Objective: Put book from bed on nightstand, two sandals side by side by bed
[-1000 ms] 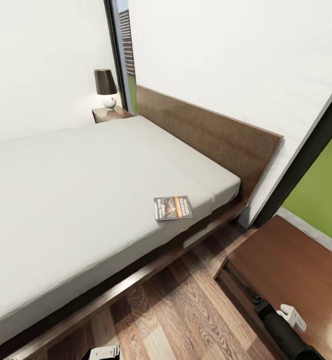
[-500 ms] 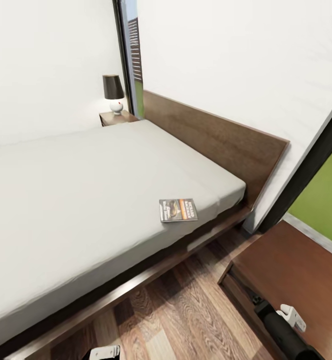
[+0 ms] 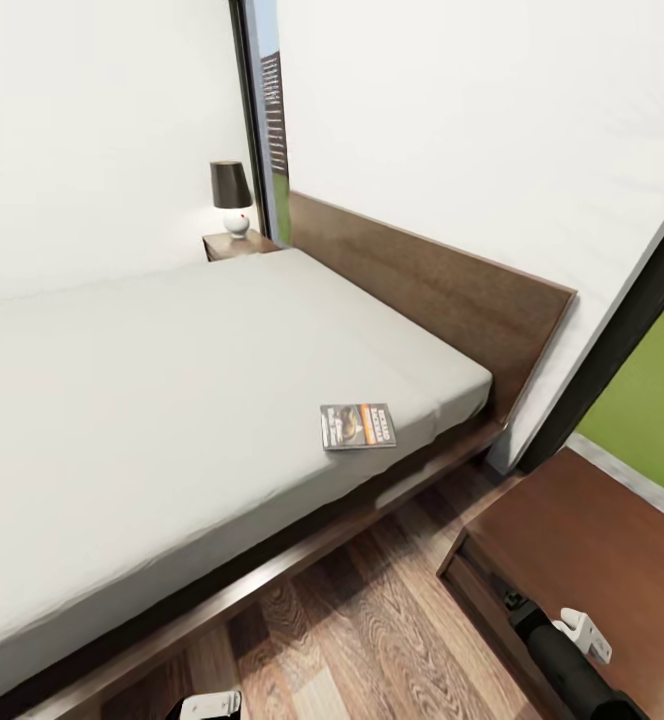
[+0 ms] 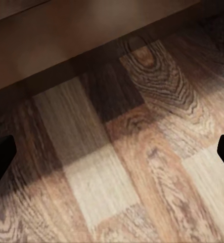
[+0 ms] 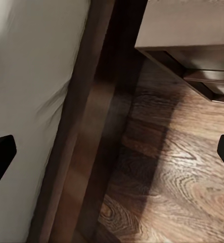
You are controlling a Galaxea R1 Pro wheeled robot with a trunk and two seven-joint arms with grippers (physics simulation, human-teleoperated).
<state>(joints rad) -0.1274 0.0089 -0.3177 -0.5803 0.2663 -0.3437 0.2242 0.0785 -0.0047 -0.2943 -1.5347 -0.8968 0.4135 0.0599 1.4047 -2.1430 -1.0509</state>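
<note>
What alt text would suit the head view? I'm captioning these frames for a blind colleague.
A small book lies flat near the edge of a pale grey bed with a dark wooden headboard. A nightstand stands beside the bed at lower right, and another nightstand with a lamp sits in the far corner. Wood-plank floor runs between.

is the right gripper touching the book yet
Apart. The head view shows the book lying on the bed, with the right gripper in front of the nightstand, floor between them.
</note>
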